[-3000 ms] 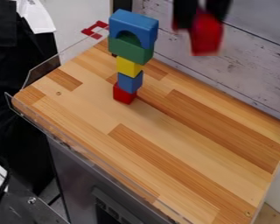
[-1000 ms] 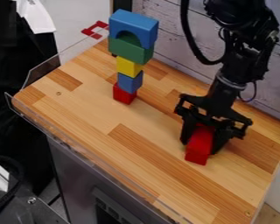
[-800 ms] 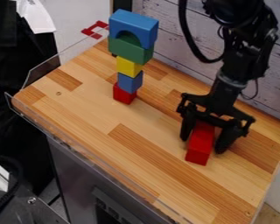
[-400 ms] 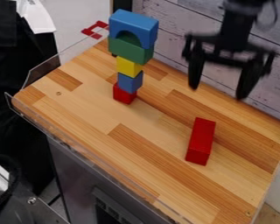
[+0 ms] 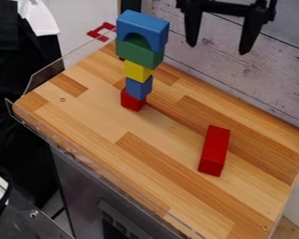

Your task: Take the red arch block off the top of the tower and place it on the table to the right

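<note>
So from my end of the link, I had the black two-finger gripper point(image 5: 218, 49) up at about 1 o'clock in the camera view, in front of the whitewashed plank wall point(image 5: 227, 79). It was open, fingers point(image 5: 192, 31) spread wide and pointing down, nothing between them. The long red rectangular block point(image 5: 214, 151) was lying flat at 4 o'clock on the pale and brown striped wooden tabletop point(image 5: 124, 154), well apart from the gripper, its length running roughly 12 to 6.

Up around 12 o'clock I had a tower standing: small red cube point(image 5: 132, 100) at the bottom, then a small blue cube point(image 5: 138, 87), a yellow cube point(image 5: 138, 72), a wider green block point(image 5: 134, 53) and a chunky blue arch point(image 5: 142, 25) on top. Some red angular piece point(image 5: 102, 31) sat by the table's edge at 11 o'clock, couldn't tell what it was.
</note>
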Tool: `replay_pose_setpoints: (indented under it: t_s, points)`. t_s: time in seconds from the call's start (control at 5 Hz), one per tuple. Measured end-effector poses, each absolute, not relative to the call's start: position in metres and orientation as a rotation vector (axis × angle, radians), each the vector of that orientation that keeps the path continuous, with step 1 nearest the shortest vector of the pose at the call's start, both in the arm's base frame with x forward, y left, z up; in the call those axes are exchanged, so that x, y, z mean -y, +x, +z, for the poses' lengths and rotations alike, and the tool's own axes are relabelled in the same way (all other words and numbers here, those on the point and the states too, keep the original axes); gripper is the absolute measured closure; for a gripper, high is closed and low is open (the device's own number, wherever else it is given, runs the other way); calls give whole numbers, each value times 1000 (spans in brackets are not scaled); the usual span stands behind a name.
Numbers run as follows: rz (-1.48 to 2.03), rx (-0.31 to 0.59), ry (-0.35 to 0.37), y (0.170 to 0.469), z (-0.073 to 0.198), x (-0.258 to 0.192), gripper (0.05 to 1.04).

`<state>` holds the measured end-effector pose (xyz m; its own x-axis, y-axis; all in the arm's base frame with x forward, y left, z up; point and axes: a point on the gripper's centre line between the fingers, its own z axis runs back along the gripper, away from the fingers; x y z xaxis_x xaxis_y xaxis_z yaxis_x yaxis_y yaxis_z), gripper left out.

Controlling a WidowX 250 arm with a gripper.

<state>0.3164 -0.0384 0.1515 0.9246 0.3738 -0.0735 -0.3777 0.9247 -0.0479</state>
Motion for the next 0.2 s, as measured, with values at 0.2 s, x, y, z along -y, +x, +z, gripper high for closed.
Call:
replay_pose_setpoints:
  t_s: [0.2]
  points:
    - [344,-98,-24,326,148,34,85]
